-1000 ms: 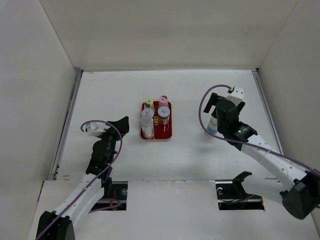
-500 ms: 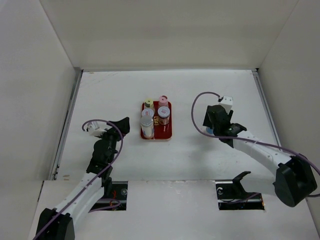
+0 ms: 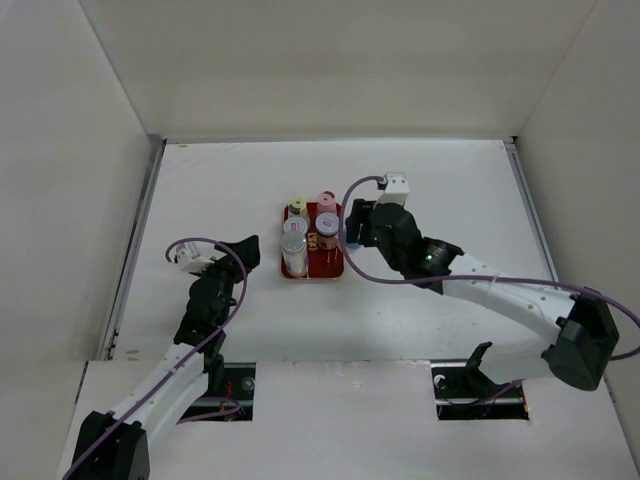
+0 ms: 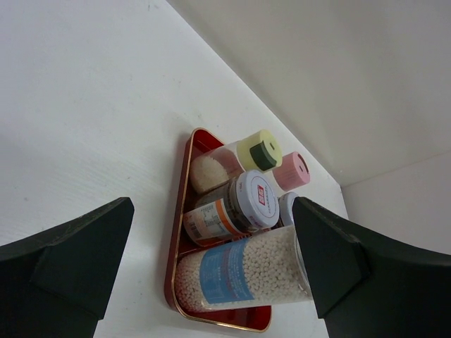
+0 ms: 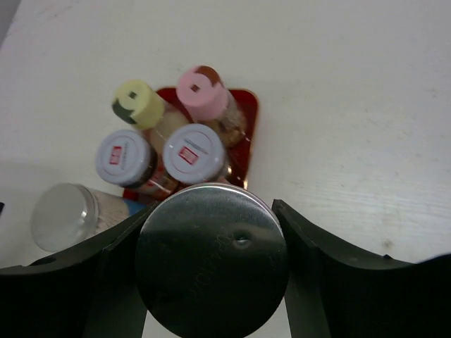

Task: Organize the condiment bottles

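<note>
Several condiment bottles stand in a flat red tray: a yellow-green cap, a pink cap, two white caps and a tall clear jar of white pellets. My right gripper hovers just right of the tray, shut on another bottle. In the right wrist view that bottle's silver cap fills the space between both fingers, with the tray beyond it. My left gripper is open left of the tray. Its view looks onto the pellet jar.
White walls enclose the table on the left, back and right. A raised ledge with two cut-outs runs along the near edge by the arm bases. The tray sits mid-table between the arms.
My right gripper closed on the silver-capped bottle at the table's right side and carried it left to the tray's right edge. The left arm has stayed put.
</note>
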### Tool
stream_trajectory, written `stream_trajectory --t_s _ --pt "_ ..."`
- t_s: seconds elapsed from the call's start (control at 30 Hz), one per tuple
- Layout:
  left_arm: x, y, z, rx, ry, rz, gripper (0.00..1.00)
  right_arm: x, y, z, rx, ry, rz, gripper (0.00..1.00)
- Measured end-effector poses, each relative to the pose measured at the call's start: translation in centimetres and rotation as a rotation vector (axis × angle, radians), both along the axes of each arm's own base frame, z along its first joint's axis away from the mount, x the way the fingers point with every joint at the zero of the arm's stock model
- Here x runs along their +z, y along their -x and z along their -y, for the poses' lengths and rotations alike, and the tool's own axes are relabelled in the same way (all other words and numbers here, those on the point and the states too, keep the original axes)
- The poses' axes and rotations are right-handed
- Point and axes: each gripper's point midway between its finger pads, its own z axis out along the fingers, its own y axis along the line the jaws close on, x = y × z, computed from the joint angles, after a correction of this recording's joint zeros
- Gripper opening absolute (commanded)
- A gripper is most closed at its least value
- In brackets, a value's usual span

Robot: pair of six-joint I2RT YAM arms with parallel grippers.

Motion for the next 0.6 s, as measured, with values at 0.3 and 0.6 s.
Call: stream_trajectory --t_s 0.3,0.6 --pt "-0.1 0.0 0.0 -0.002 0.000 -0.003 1.00 -4.1 -1.1 -6.0 0.089 0.085 -0.057 0.55" --pt "-1.2 0.0 0.1 -0.003 -0.014 -0.042 1.00 -8.5 -0.4 -8.4 0.133 0.173 -0.111 0.87"
